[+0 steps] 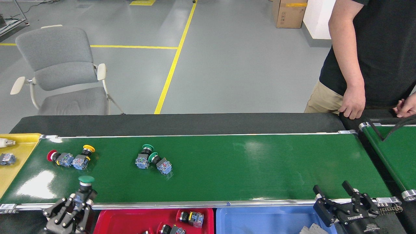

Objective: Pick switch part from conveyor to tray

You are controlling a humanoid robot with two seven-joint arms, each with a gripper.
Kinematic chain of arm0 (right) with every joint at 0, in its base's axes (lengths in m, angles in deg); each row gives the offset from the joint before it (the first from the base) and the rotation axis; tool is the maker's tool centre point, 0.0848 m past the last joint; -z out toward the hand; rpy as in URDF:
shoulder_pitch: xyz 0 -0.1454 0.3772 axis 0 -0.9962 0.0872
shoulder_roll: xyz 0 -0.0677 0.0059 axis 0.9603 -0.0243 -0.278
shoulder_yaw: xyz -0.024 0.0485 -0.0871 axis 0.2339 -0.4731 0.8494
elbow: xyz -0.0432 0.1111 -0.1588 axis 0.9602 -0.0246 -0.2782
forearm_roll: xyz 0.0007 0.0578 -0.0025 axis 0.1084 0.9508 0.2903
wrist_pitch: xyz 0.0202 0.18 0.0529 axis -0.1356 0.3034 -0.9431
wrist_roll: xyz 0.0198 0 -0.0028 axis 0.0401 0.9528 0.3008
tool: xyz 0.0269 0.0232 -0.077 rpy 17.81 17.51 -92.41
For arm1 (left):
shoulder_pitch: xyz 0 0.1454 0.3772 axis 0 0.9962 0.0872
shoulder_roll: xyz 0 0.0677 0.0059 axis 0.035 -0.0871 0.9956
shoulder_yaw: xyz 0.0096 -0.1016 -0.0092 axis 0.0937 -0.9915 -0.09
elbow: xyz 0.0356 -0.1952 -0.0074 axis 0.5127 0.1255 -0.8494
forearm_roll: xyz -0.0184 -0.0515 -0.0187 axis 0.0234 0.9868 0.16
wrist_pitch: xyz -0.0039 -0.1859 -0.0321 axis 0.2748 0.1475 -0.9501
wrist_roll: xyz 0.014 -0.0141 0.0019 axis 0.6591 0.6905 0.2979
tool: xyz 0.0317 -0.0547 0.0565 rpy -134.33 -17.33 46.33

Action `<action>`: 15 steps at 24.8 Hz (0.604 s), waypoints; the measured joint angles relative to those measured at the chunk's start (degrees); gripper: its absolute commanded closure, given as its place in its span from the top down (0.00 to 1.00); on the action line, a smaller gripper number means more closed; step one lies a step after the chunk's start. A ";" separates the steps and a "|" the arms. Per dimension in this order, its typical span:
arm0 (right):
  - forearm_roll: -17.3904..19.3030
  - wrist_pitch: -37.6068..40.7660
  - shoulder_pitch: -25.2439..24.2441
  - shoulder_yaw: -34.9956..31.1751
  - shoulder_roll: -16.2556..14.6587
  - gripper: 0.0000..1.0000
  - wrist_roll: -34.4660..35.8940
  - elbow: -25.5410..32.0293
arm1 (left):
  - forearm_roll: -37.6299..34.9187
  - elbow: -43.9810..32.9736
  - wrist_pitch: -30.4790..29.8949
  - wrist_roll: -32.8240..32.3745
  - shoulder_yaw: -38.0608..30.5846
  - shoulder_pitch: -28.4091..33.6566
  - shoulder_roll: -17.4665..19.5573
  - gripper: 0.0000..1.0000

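The left gripper (78,208) is clenched around a green-capped switch part (85,184), holding it upright at the near rail of the conveyor (247,169), just left of the far-left corner of the red tray (107,221). The right gripper (339,203) hangs with its fingers spread and nothing between them, over the near-right end of the conveyor and above the blue tray (260,221).

On the conveyor's belt, toward its left end, lie a red-capped switch (57,157) and a yellow-capped switch (83,157), touching each other. Further along toward the conveyor's middle sits a pair of green-capped switches (152,160), also touching. The right half of the belt is bare green.

The red tray below the conveyor's near rail holds several switches (192,217). A yellow tray (19,146) adjoins the conveyor's left end, with a blue part (6,159) in it. Beyond the conveyor's far rail stand a grey chair (61,71) and, at its right end, a person (373,58) whose hand (352,105) rests near the black edge of the bench (178,123).
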 measured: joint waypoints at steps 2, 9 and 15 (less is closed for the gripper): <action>-0.02 -0.91 -0.44 -0.24 -0.21 0.98 -0.02 1.09 | 0.00 -1.67 -0.24 -0.04 0.01 1.03 -1.69 1.00; -0.02 -1.64 -1.19 -0.77 -0.52 0.98 -0.03 1.66 | -0.04 -2.10 -0.28 -0.06 -2.33 1.49 -2.23 1.00; -0.02 -1.23 -1.19 -0.75 -0.52 0.99 -0.04 1.68 | -2.30 0.24 8.24 -0.13 -4.12 0.18 0.94 1.00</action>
